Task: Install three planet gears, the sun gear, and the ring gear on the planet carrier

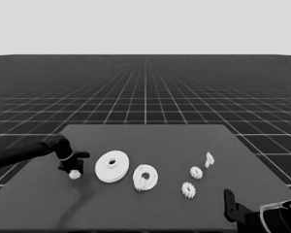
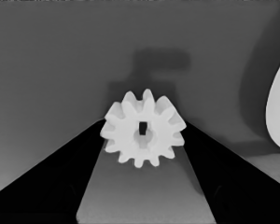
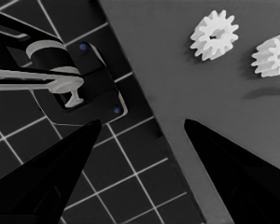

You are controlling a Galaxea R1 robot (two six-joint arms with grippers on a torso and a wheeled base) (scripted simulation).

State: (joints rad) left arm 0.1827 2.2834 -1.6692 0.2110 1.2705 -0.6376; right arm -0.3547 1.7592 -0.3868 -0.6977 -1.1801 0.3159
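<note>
My left gripper (image 1: 74,170) stands over the table's left end, shut on a small toothed gear (image 1: 75,174). In the left wrist view that gear (image 2: 143,129) sits face-on between the two fingertips, touching both. Just to its right lies the larger round part (image 1: 112,166), whose rim (image 2: 277,109) shows in the left wrist view. Further right is the smaller round part (image 1: 146,175), with a gear (image 1: 143,184) on its near edge. Two more gears (image 1: 196,172) (image 1: 188,190) lie toward the right. My right gripper (image 1: 229,201) is parked at the lower right corner, open and holding nothing.
A thin white piece (image 1: 209,159) lies behind the two right-hand gears. The right wrist view shows those gears (image 3: 214,35) (image 3: 273,55) in from the table's edge, and dark machinery (image 3: 79,88) with blue lights past the table's edge.
</note>
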